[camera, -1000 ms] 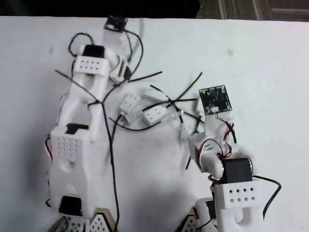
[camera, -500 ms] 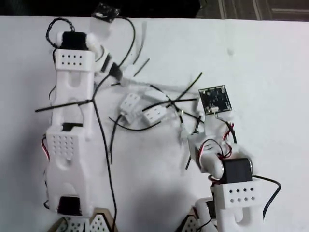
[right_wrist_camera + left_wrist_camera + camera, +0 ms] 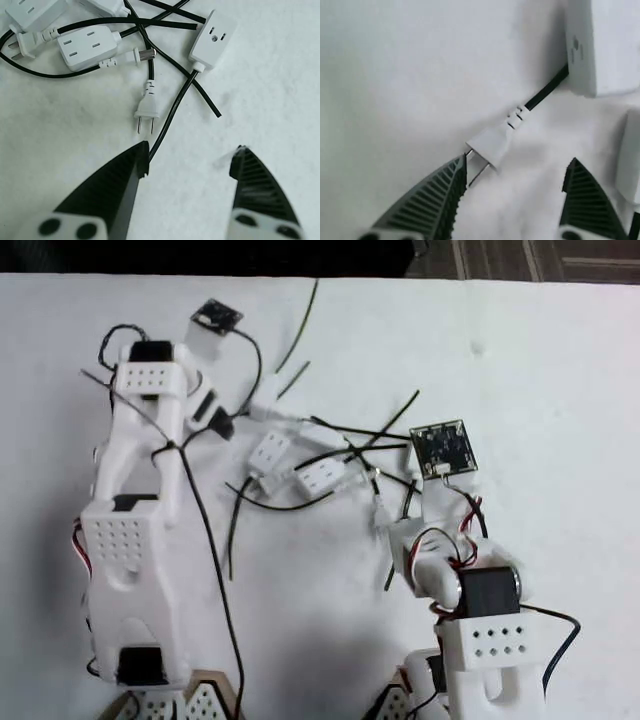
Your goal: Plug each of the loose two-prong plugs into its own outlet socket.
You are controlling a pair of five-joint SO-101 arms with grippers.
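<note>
A white two-prong plug (image 3: 490,145) on a black cord lies on the table with its prongs toward my left gripper (image 3: 517,165). That gripper is open and one fingertip (image 3: 461,167) is right beside the prongs. A white outlet block (image 3: 595,45) lies just beyond. My right gripper (image 3: 192,150) hangs open above the table, a short way from a second white plug (image 3: 147,107). Past this plug lie a double outlet block (image 3: 85,46) and a single outlet block (image 3: 212,32). In the high view the outlet blocks (image 3: 270,452) (image 3: 320,477) sit between the two arms.
Black cords (image 3: 300,505) cross and tangle over the middle of the white table (image 3: 560,370). Another plug (image 3: 22,42) and outlet block (image 3: 30,12) lie beside the double block. The left arm (image 3: 135,530) stands at the left, the right arm (image 3: 480,620) at the front right.
The left arm swung toward the far edge, then drew back and to the left. The cords near it shifted, and one cord end now points toward the far edge. The right arm stayed still.
</note>
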